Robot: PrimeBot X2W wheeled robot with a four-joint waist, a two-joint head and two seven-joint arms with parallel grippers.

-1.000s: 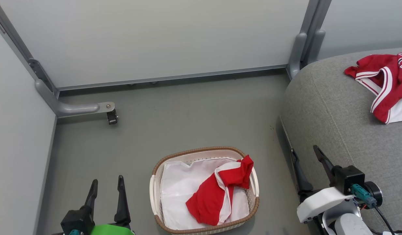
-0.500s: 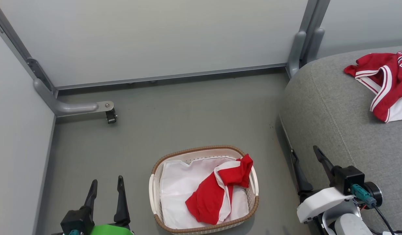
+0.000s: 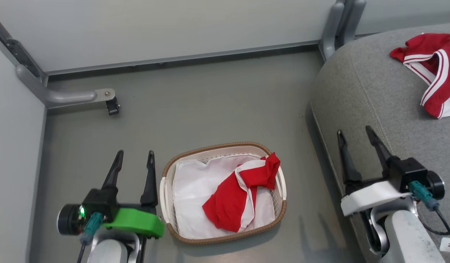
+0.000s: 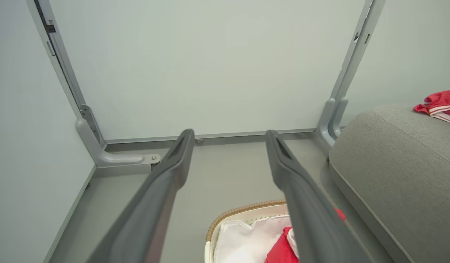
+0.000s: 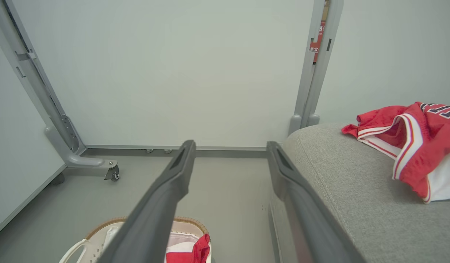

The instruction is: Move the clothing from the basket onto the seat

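Our head camera has tipped down since a second ago, so the whole scene sits higher in view; nothing on the floor (image 3: pixel 210 102) has shifted. Both arms reach further forward now. Our left gripper (image 3: pixel 135 153) hangs just left of the basket (image 3: pixel 162 193), fingers spread wide and empty. Our right gripper (image 3: pixel 355 130), equally wide and empty, sits at the near left edge of the seat (image 3: pixel 374 84). One red garment (image 3: pixel 228 204) lies in the basket on the white liner (image 3: pixel 192 193); a second garment (image 3: pixel 433 76) rests on the seat, far right.
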